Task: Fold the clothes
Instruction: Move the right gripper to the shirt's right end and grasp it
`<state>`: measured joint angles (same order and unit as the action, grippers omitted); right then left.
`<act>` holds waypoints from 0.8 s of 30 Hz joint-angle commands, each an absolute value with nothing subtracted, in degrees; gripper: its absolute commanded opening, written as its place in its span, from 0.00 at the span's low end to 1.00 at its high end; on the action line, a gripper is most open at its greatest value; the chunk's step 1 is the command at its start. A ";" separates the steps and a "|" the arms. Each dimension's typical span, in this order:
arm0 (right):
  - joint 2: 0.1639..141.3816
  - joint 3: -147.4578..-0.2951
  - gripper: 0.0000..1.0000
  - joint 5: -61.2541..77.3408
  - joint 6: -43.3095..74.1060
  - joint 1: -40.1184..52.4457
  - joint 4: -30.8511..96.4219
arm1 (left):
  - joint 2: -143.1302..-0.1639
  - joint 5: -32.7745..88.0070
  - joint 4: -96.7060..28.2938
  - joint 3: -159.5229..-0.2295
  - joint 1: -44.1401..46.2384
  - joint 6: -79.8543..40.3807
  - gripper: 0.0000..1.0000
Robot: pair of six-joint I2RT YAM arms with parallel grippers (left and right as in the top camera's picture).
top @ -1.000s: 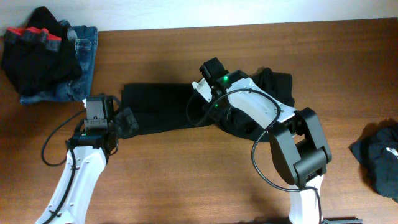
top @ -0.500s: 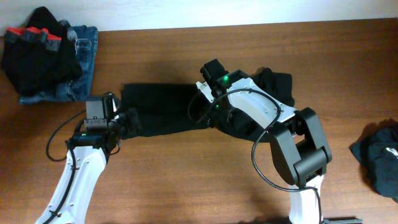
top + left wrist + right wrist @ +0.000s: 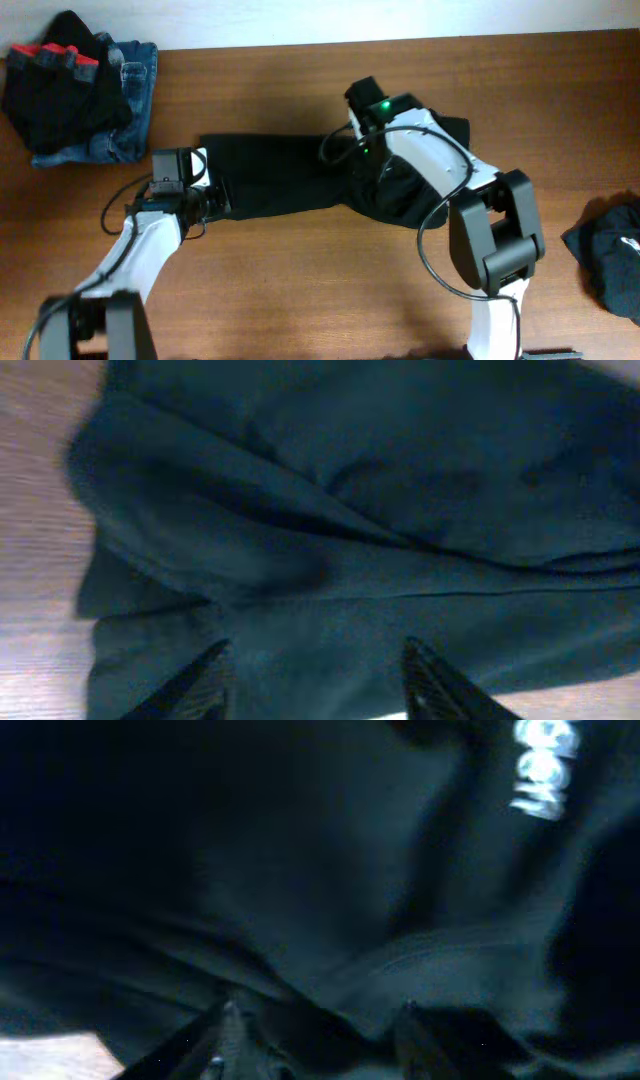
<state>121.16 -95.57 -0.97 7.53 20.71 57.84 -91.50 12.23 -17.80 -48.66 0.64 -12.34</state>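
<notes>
Overhead: black top (image 3: 270, 175) lay spread on the table (image 3: 300, 290), long axis running left-right. A heap of dark clothes on jeans (image 3: 75, 95) sat well beyond the top's left end, toward the far side. Another dark garment (image 3: 610, 250) lay well beyond its right end.

Left gripper (image 3: 212, 196) was at the top's left end, on the near edge. The right arm reached over the top's right half, its fingers hidden from above by the wrist. So each arm had its own end, the left one nearer the left hem.

Left wrist: jaws stood apart, cloth lying flat and unbunched between the fingertips but folded and creased beyond them. Judged not gripping yet.

Right wrist: right gripper (image 3: 320, 1030) had its jaws apart too, with a raised fold of the top running between them. The view was dark and blurred, so I could not tell whether that fold was pinched.

Judgement: the next move depends on both claws closing on the near edge, then carrying it across the long axis.
</notes>
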 commanded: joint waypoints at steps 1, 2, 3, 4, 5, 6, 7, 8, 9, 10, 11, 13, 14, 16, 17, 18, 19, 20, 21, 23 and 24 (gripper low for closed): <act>121.86 -96.71 0.38 2.37 9.93 19.42 58.54 | -95.98 14.44 -16.16 -49.21 0.75 -10.55 0.48; 121.86 -96.71 0.35 2.98 9.93 19.35 58.59 | -97.01 14.44 -15.75 -49.21 0.78 -10.50 0.47; 121.86 -96.71 0.31 3.49 9.93 19.31 58.59 | -98.06 14.50 -15.31 -49.21 0.75 -10.15 0.46; 121.86 -96.71 0.28 3.86 9.93 19.31 58.59 | -98.98 15.09 -14.81 -49.21 0.75 -9.10 0.47; 121.86 -96.71 0.23 4.16 9.93 19.31 58.61 | -99.98 15.94 -14.11 -49.21 0.75 -7.97 0.46; 121.86 -96.71 0.18 4.69 9.96 19.31 58.76 | -100.77 16.38 -13.63 -49.21 0.75 -7.79 0.47; 121.86 -96.71 0.12 5.56 9.93 19.31 59.02 | -101.47 16.40 -13.30 -49.21 0.75 -7.81 0.47; 121.86 -96.71 0.08 6.61 9.93 19.31 59.35 | -102.13 16.38 -13.02 -49.21 0.75 -7.81 0.47; 121.86 -96.71 0.05 7.64 9.93 19.31 59.77 | -102.50 16.38 -12.95 -49.21 0.75 -7.84 0.47; 121.86 -96.71 0.04 8.88 9.89 19.31 60.31 | -102.91 16.36 -12.82 -49.21 0.75 -7.81 0.47; 121.86 -96.71 0.04 9.82 9.63 19.31 60.86 | -103.18 16.36 -12.64 -49.21 0.75 -7.84 0.47; 121.86 -96.71 0.04 10.31 9.23 19.31 62.24 | -103.63 16.32 -12.45 -49.21 0.75 -7.81 0.47; 121.89 -96.71 0.04 10.33 8.82 19.31 62.92 | -103.83 16.29 -12.38 -49.21 0.75 -7.81 0.48; 121.91 -96.64 0.04 10.28 7.70 19.31 63.92 | -103.96 16.10 -12.38 -49.21 0.75 -7.81 0.48; 121.97 -96.60 0.04 9.78 7.51 19.31 64.03 | -104.03 15.64 -12.40 -49.21 0.75 -7.84 0.48; 121.99 -96.55 0.04 9.15 7.51 19.31 63.96 | -104.03 15.18 -12.45 -49.21 0.75 -7.81 0.48; 122.02 -96.55 0.04 8.10 7.53 19.31 63.90 | -104.05 14.76 -12.45 -49.21 0.75 -7.84 0.48; 122.21 -96.55 0.04 6.87 7.55 19.31 63.83 | -104.05 14.28 -12.45 -49.21 0.75 -7.84 0.48; 122.21 -96.53 0.04 6.24 7.55 19.29 63.83 | -104.05 13.80 -12.47 -49.21 0.75 -7.81 0.48; 122.30 -96.23 0.04 5.80 7.57 18.96 63.72 | -104.05 13.50 -12.69 -49.21 0.73 -7.81 0.48; 122.30 -95.94 0.04 5.74 7.57 18.72 63.66 | -104.05 13.47 -12.88 -49.21 0.73 -7.81 0.48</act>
